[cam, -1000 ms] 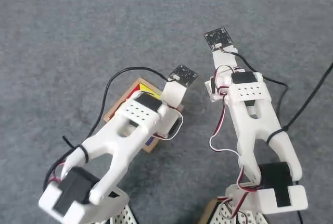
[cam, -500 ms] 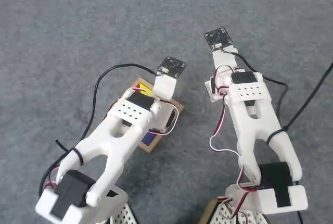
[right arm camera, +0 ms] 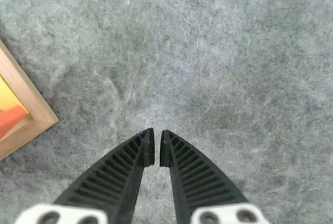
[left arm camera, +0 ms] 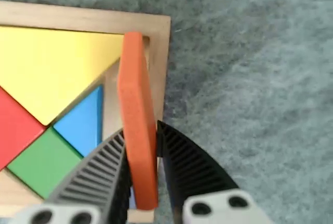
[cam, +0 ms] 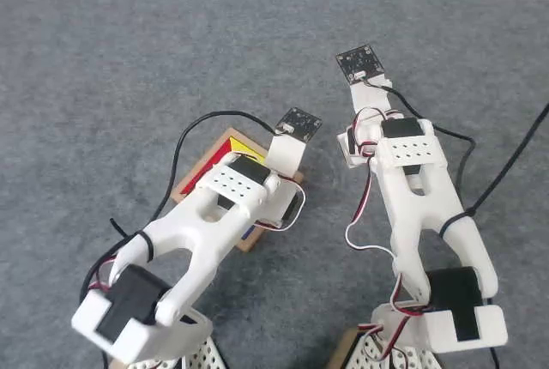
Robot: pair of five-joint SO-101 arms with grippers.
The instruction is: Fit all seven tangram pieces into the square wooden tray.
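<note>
Your left gripper (left arm camera: pixel 140 131) pinches the orange piece (left arm camera: pixel 136 99); your right gripper (right arm camera: pixel 156 139) is almost closed on nothing.

The left fingers (left arm camera: pixel 184 156) clamp the piece on edge, its far end past the fingertips at the tray (left arm camera: pixel 156 26) corner, beside the yellow piece (left arm camera: pixel 57 62). The right fingertips leave a thin slit over grey mat (right arm camera: pixel 234 52), apart from the tray corner. In the last half second your left wrist has dipped slightly; the right arm has kept its place.

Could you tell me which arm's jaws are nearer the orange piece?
Left. Its jaws clamp the orange piece over the tray; the right jaws hang shut over carpet beside it.
</note>
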